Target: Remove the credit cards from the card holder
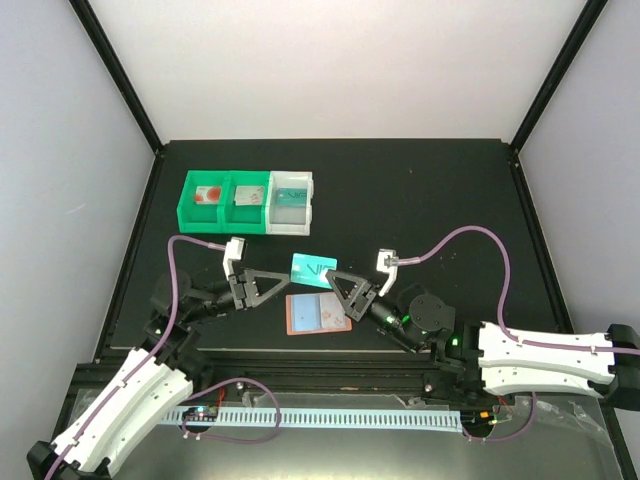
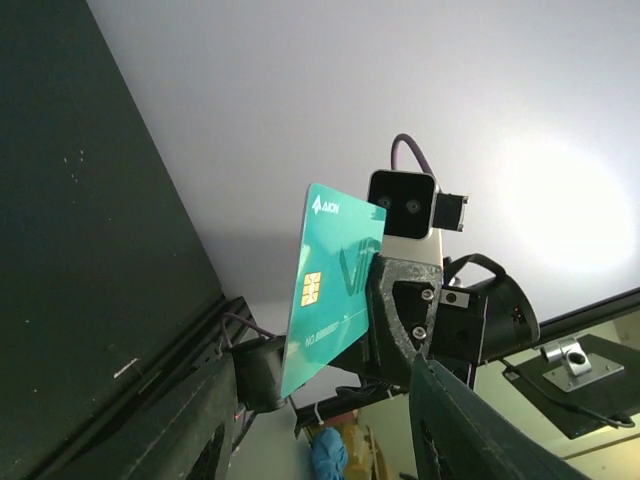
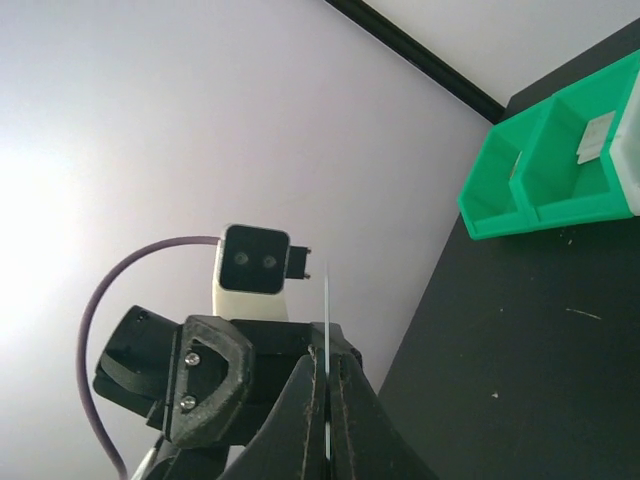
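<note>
Right arm (image 1: pixel 540 350) raised (teal card (image 1: pixel 311 268) pinched)

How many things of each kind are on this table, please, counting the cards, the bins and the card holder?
Cards: 4 (teal card, red-disc card, grey card, greenish card)
Bins: 3 (left green bin, middle green bin, white bin)
Card holder: 1
Total: 8
</note>
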Robot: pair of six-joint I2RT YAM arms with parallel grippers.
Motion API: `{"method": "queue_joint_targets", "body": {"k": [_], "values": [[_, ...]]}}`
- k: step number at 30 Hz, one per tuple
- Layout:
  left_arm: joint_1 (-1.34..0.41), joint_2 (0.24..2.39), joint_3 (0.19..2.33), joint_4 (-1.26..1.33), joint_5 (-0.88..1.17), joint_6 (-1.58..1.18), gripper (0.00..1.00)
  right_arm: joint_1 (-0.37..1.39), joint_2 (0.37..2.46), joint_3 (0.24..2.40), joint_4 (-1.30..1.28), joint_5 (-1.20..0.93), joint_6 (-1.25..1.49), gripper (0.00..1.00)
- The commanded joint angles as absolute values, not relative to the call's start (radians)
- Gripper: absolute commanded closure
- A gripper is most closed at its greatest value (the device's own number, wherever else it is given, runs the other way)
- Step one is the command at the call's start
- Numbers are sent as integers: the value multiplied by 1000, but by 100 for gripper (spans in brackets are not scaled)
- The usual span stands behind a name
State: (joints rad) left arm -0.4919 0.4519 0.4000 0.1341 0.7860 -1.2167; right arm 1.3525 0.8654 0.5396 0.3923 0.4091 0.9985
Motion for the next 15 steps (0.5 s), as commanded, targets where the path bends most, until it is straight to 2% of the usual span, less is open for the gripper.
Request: {"method": "queue_joint_targets", "body": {"k": [1, 5, 12, 15], "values": [[-487, 468, 371, 208, 796, -1254, 51, 1358, 874, 530, 469, 425, 1043, 99], [-488, 477, 327, 289, 798, -1306, 62, 1357, 889, 519, 494, 428, 1055, 99], [-487, 481, 327, 279, 781, -1304, 97, 1356, 901, 512, 484, 418, 1063, 99], [-487, 490, 323, 290, 783, -1305, 99, 1356, 906, 503, 489, 419, 1076, 99]]}}
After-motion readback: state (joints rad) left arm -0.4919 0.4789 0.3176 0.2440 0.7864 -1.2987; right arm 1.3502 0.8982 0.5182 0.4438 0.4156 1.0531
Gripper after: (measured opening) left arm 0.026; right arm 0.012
